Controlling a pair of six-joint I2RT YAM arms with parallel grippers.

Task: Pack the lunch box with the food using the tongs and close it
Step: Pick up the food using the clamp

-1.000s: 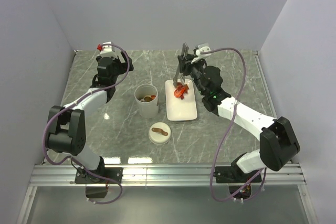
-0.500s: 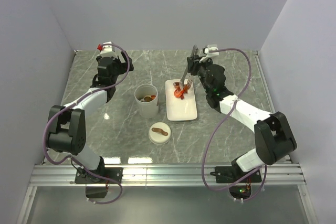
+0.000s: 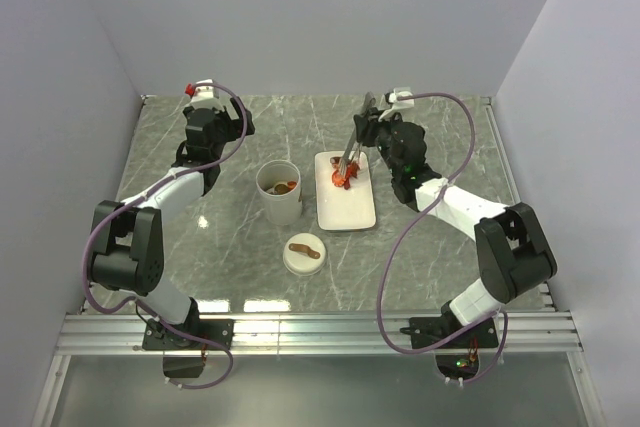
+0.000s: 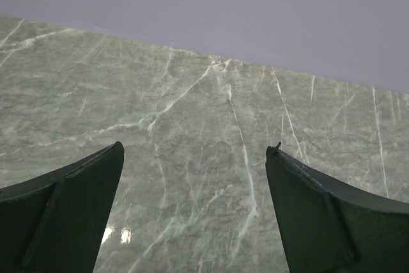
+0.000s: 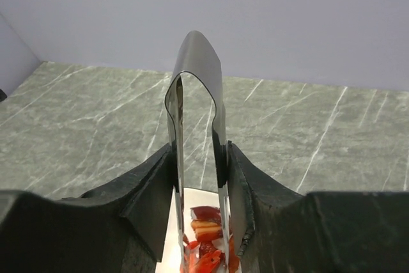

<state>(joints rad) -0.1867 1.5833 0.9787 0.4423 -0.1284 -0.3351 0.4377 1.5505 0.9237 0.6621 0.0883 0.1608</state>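
The lunch box, a tall white cup, stands left of the white plate with brownish food inside. Its cream lid with the brown strap lies in front of it. Red-orange food pieces are piled at the plate's far end. My right gripper is shut on the grey metal tongs, whose tips reach down into that pile. In the right wrist view the tongs stand between my fingers, with the food and plate below. My left gripper is open at the far left.
My left gripper faces bare green marble and the lilac back wall. Walls close the table at the back and on both sides. A metal rail runs along the near edge.
My right wrist has moved down and a little to the right, tilting the tongs more upright while their tips stay on the food pile. The left arm has not moved.
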